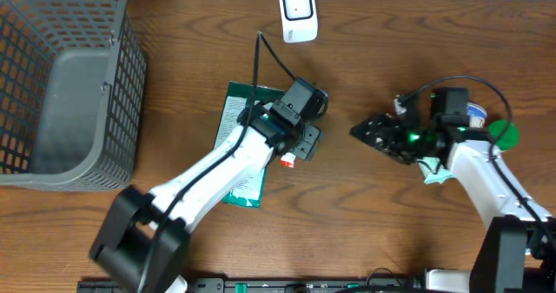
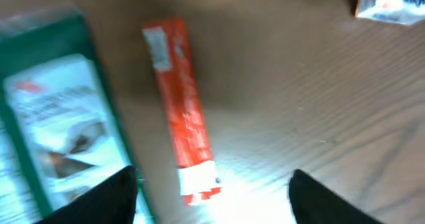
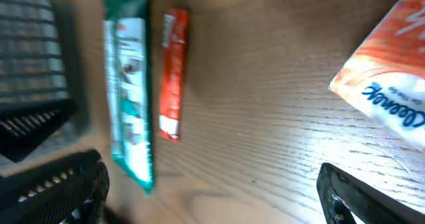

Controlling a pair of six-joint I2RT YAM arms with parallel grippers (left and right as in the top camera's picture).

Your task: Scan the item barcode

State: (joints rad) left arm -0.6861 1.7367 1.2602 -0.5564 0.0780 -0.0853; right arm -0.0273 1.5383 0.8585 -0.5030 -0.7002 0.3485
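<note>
Hovering spread, the left claw (image 2: 214,191) frames a slim red packet (image 2: 182,104) lying on the wooden counter (image 2: 319,84) beside a flat green packet (image 2: 60,117); the right claw (image 3: 212,191) gapes empty. Scanning at the far white scanner (image 1: 298,13) looks not yet done.

Red packet (image 2: 180,104) blurred; green pack (image 2: 50,117) cut off.

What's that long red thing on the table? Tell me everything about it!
The red packet is a long, thin stick with a shiny, plastic-looking wrapper. It is red with a white label near one end and a white patch at the other. It lies flat on the wooden table, alongside the green packet, a thin strip of table between them. The left tool hangs over its white end, wide open, not gripping it.
</note>
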